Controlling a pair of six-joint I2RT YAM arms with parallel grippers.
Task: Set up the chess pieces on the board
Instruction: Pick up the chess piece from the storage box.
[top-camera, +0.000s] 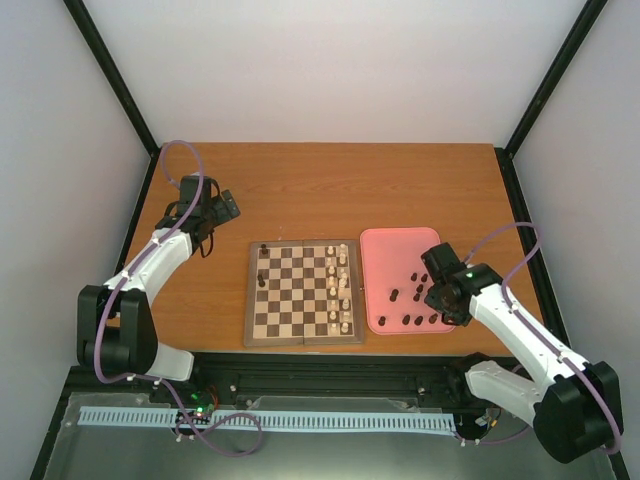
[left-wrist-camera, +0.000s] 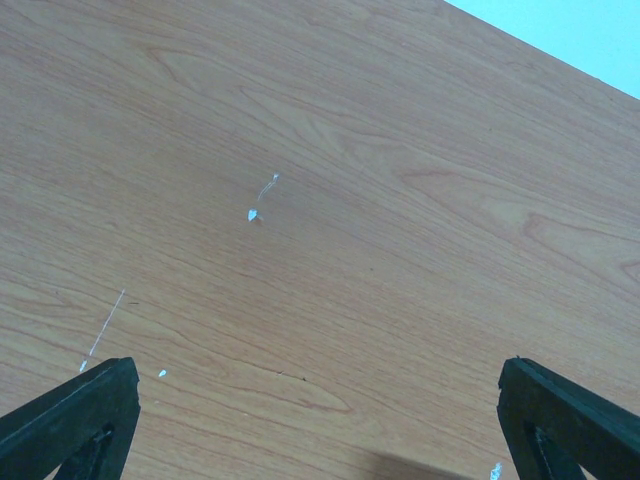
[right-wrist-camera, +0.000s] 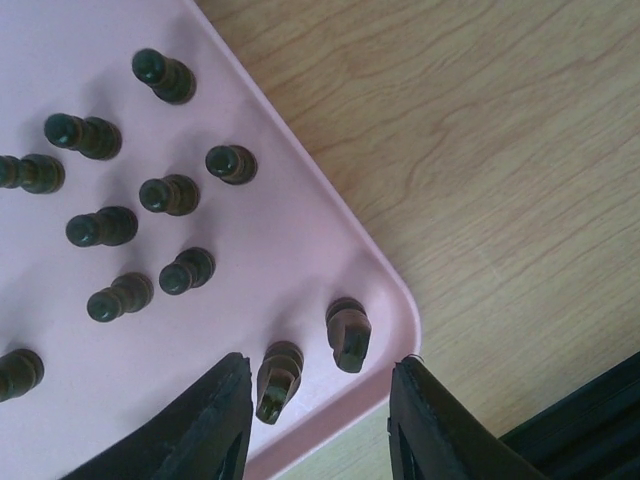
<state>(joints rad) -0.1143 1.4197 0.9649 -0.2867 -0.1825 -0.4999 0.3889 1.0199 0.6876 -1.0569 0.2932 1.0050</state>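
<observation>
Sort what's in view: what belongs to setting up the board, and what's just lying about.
Job:
- dark pieces, most on the tray, two on the board
- right fingers, over the tray's pieces

Lying about:
- pink tray
- white pieces on the board
- left fingers, over bare table

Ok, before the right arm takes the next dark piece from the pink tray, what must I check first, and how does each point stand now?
1. Right gripper over the pink tray: ok.
2. Only one piece inside its gap: not ok; a dark piece and its neighbour both sit there, close together.
3. Grip closed on a piece: not ok; the jaws stand open.
4. Free squares on the board: ok; its left side carries only two placed pieces.
5. Left gripper away from the board, open and empty: ok.
6. Which type the two tray pieces are: cannot tell.
</observation>
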